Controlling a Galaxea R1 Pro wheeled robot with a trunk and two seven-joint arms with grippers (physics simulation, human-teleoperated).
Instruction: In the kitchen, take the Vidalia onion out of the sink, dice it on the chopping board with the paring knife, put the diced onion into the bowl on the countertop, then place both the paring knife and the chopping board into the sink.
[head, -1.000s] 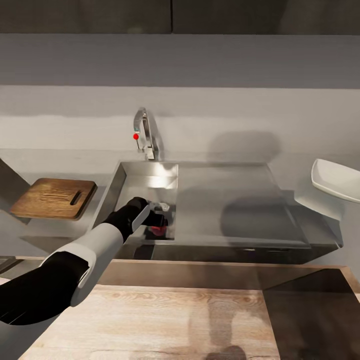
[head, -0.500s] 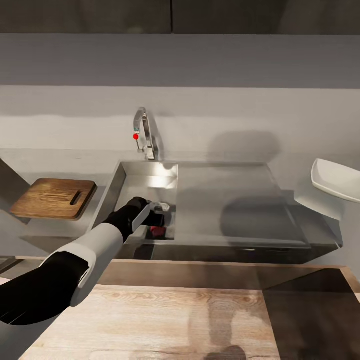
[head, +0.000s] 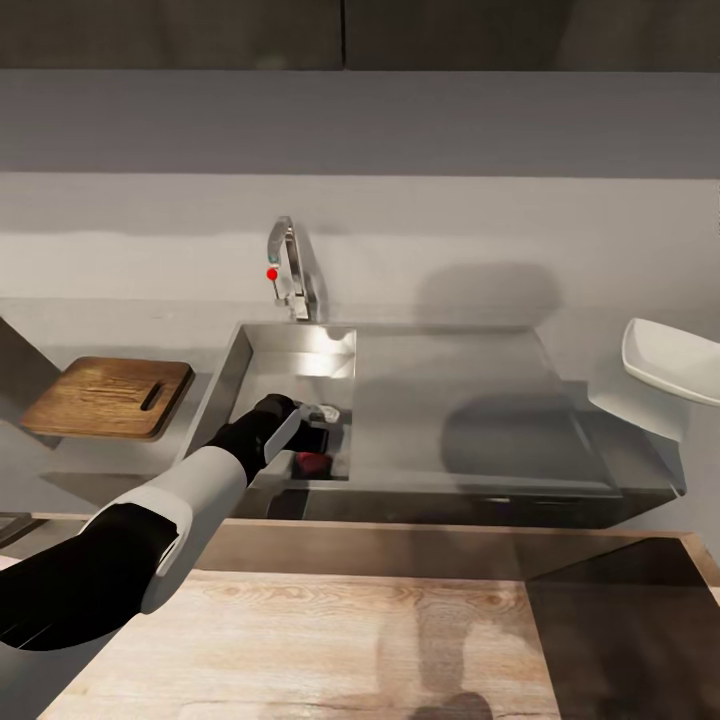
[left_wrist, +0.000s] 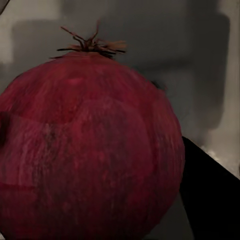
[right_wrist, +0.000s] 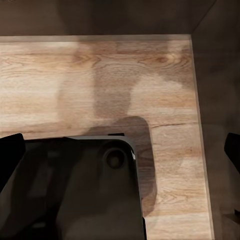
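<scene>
The Vidalia onion (head: 312, 462) (left_wrist: 90, 150), dark pink-red with a dry tuft, lies low in the sink (head: 300, 350) basin near its front wall. My left gripper (head: 318, 432) reaches down into the basin around it. One dark finger (left_wrist: 210, 195) lies against the onion's side, and the onion hides the other. The brown chopping board (head: 108, 396) rests on the countertop (head: 120, 320) left of the sink. The white bowl (head: 675, 362) stands at the far right. The paring knife is out of view. My right gripper (right_wrist: 121, 152) hangs open over a wooden surface.
A chrome tap (head: 290, 265) with a red dot stands behind the basin. The flat drainboard (head: 460, 400) stretches right toward the bowl. A light wooden floor (head: 350, 620) lies between me and the counter. A dark rounded block (right_wrist: 75, 190) sits under the right gripper.
The left gripper has hardly moved. The visible part of the onion beneath it has shifted slightly left and shows a little less.
</scene>
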